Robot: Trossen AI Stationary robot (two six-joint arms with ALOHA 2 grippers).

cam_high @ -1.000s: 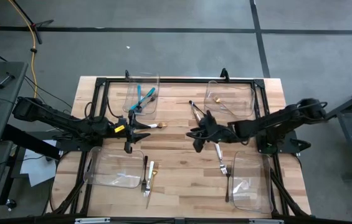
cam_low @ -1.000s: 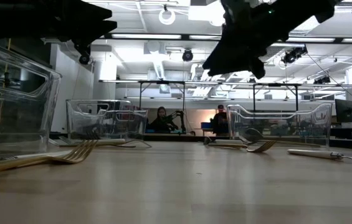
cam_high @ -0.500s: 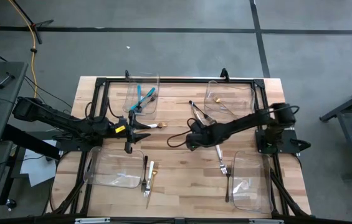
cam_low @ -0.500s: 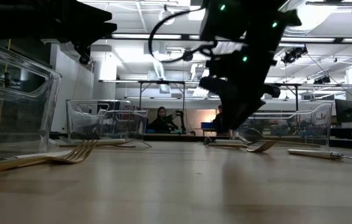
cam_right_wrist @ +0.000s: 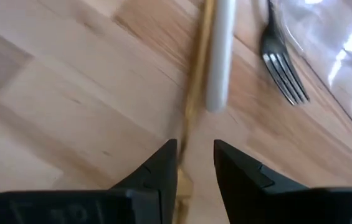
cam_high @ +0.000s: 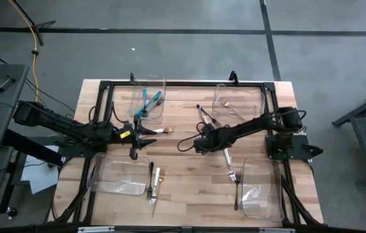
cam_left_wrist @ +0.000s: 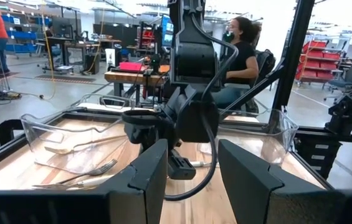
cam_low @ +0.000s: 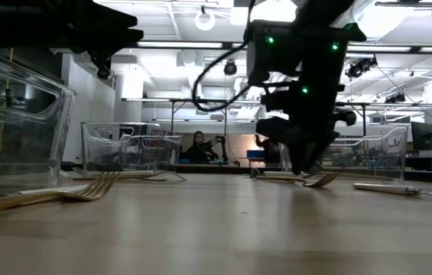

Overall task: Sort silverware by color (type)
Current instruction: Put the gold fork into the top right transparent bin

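My right gripper (cam_high: 201,145) is down at the table's middle, open, fingers pointing down. In the right wrist view (cam_right_wrist: 194,158) its fingers stand on either side of a gold utensil's handle (cam_right_wrist: 195,93). A white handle (cam_right_wrist: 221,56) and a dark steel fork (cam_right_wrist: 283,65) lie flat beside it. My left gripper (cam_high: 150,137) is open and empty above the table at the centre left (cam_left_wrist: 191,186). Teal utensils (cam_high: 148,102) lie in the far left bin. My right gripper comes from above with one finger (cam_right_wrist: 163,171) on each side of the gold handle (cam_right_wrist: 185,146), which lies flat on the table. I cannot tell whether either finger touches it.
Four clear bins stand near the corners: far left (cam_high: 160,87), far right (cam_high: 255,103), near left (cam_high: 114,175), near right (cam_high: 263,194). Loose forks (cam_high: 230,167) lie at the near middle (cam_high: 154,184), beside the right bin and at the far middle (cam_high: 205,116). People sit beyond the table.
My right gripper has come down from high above the table to the tabletop at its middle, shifting a little toward the right edge, and now stands over the gold utensil.
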